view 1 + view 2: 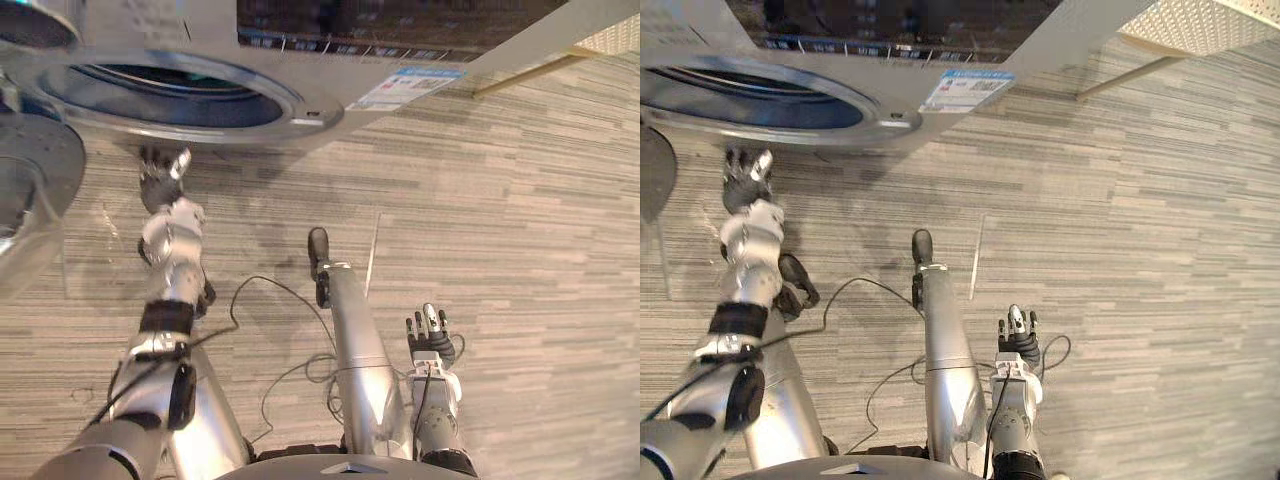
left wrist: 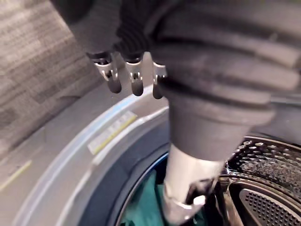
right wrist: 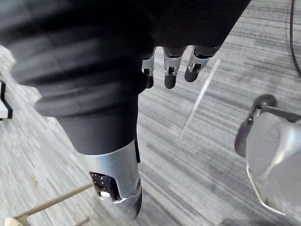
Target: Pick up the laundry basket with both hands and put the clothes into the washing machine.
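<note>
At the rim of the washing machine port, just below it, the left hand is held with fingers straight and spread, nothing gripped. Nearer the robot, over the floor, the right hand is likewise straight-fingered and empty. Teal cloth is seen inside the drum in the left wrist view; from the left eye view only a small patch of it can be made out. The door is swung open at left. A pale perforated laundry basket is noted far right, well apart from both hands.
</note>
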Robot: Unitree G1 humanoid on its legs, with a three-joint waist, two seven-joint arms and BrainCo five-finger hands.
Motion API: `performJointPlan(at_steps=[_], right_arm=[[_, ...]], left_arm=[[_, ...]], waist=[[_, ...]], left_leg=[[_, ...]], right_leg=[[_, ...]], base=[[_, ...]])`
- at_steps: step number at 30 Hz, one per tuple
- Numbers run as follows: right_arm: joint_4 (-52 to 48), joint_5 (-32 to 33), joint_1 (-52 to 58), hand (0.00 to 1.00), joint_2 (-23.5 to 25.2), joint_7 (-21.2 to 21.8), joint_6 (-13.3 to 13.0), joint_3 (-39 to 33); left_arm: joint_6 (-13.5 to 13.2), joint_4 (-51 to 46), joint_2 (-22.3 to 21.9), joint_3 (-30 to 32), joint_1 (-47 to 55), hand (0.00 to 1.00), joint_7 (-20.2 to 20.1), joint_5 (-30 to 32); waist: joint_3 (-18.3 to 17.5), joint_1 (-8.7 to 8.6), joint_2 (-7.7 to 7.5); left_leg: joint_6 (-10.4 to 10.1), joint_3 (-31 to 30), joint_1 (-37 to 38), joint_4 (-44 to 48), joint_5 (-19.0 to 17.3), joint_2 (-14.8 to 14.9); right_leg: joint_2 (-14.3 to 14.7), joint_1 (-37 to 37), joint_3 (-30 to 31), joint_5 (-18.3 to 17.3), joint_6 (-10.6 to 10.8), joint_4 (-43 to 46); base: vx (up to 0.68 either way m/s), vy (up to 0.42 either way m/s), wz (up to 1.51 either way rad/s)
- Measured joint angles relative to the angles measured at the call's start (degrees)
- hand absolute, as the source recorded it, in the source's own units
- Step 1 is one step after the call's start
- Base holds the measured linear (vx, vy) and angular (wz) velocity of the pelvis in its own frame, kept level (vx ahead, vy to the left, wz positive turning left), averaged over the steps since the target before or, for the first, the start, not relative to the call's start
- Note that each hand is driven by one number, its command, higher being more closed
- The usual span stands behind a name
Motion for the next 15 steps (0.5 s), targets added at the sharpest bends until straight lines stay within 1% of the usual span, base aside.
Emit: performJointPlan(at_steps=[1,2,3,5,6,7,8,9,10,11,12,14,15], right_arm=[[0.10,0.01,0.00,0.00,-0.09,0.00,0.00,0.00],[0.57,0.00,0.00,0.00,-0.56,0.00,0.00,-0.01],[1.03,-0.01,0.00,0.00,-0.87,-0.01,-0.04,0.00],[3.28,-0.05,-0.02,0.00,-1.78,-0.03,-0.19,0.00],[4.20,-0.18,-0.02,0.00,-2.02,-0.04,-0.22,-0.01],[6.36,-0.64,-0.04,0.00,-2.41,-0.06,-0.22,-0.03],[9.39,-1.04,-0.32,0.00,-2.57,-0.09,-0.03,-0.03],[10.89,-1.07,-0.61,0.00,-2.75,-0.15,0.11,-0.25],[13.90,-1.24,-0.98,0.00,-3.37,-0.18,0.45,-0.35],[17.13,-2.56,-1.01,0.00,-3.37,-0.16,1.17,-0.60],[18.60,-3.66,-1.05,0.00,-3.40,-0.12,1.65,-0.66],[24.06,-6.97,-0.73,0.00,-3.62,-0.03,3.31,-2.53],[25.47,-8.25,-0.67,0.00,-3.79,-0.04,3.84,-3.11]], left_arm=[[-0.15,-0.72,-0.60,-0.74,1.89,0.00,-0.30,0.65],[-0.39,-1.24,-2.10,-2.35,5.54,0.00,-1.18,2.29],[-0.42,-1.29,-2.67,-3.22,7.38,0.00,-1.60,3.45],[-0.45,-1.13,-4.75,-6.65,13.37,0.00,-3.51,7.91],[-0.48,-0.48,-5.41,-7.28,14.56,0.00,-4.03,9.38],[-0.42,1.95,-6.69,-8.05,16.69,0.00,-5.29,11.69],[-0.12,5.33,-7.92,-8.10,18.55,0.00,-6.62,13.99],[0.33,7.22,-8.46,-7.89,19.53,0.00,-7.32,15.39],[0.90,11.32,-9.31,-6.94,21.36,0.00,-8.55,17.71],[1.63,15.36,-10.22,-5.28,23.17,0.00,-9.35,19.17],[2.09,17.06,-10.74,-3.98,24.18,0.00,-9.83,20.13],[3.32,22.99,-12.15,0.98,27.92,0.00,-11.07,23.08],[3.68,24.22,-12.36,2.15,28.69,0.00,-11.19,24.53]], waist=[[-0.08,0.18,0.19],[-0.46,0.83,1.06],[-0.68,0.98,1.47],[-1.46,1.91,2.80],[-1.82,2.04,3.28],[-2.79,2.25,4.18],[-3.52,2.47,4.55],[-3.86,2.45,4.67],[-4.81,2.50,4.92],[-6.42,2.69,4.99],[-7.14,2.76,5.06],[-10.80,2.66,5.39],[-11.74,2.63,5.62]], left_leg=[[-0.13,0.41,1.30,-0.96,0.27,-0.11],[-0.46,0.60,3.71,-2.73,0.75,-0.62],[-0.58,0.76,5.02,-3.63,0.94,-1.06],[-0.50,2.13,11.28,-8.38,2.16,-2.62],[-0.44,2.17,12.56,-9.55,2.46,-3.10],[-0.36,2.57,15.40,-11.87,3.12,-3.80],[-0.35,3.64,19.17,-14.48,3.72,-4.56],[-0.42,3.83,21.08,-15.88,4.08,-5.10],[-0.70,4.37,24.84,-18.44,4.87,-5.85],[-1.02,5.22,28.61,-21.26,5.70,-6.32],[-1.21,5.32,30.53,-22.63,6.06,-6.69],[-1.64,5.43,37.77,-28.82,8.14,-8.27],[-1.63,5.31,39.49,-30.57,8.93,-8.76]], right_leg=[[-0.14,0.89,0.07,-0.02,-0.10,-0.46],[-0.28,3.05,0.02,0.01,-0.29,-1.57],[-0.47,4.20,-0.12,-0.03,-0.38,-2.10],[-1.60,9.36,-0.23,-0.03,-0.45,-4.64],[-1.89,10.72,-0.37,0.03,-0.50,-5.50],[-2.37,13.34,-0.57,0.12,-0.52,-7.13],[-3.00,16.31,-0.55,0.12,-0.50,-8.54],[-3.27,18.02,-0.55,0.12,-0.50,-9.36],[-3.78,21.32,-0.69,0.11,-0.48,-10.85],[-4.05,24.48,-0.76,0.10,-0.48,-12.45],[-4.16,26.21,-0.90,0.11,-0.48,-13.34],[-5.46,32.90,-2.43,-0.08,-0.41,-16.57],[-5.88,34.82,-3.15,-0.11,-0.42,-17.63]], base=[[0.11,-0.010,0.15],[0.09,-0.008,0.09],[0.11,-0.003,0.17],[0.11,-0.004,0.21],[0.11,-0.002,0.20],[0.13,0.005,0.18],[0.14,0.002,0.16],[0.16,-0.003,0.11],[0.20,-0.017,0.07],[0.21,-0.018,0.06],[0.21,-0.033,0.08],[0.17,-0.041,0.27],[0.14,-0.041,0.50]])
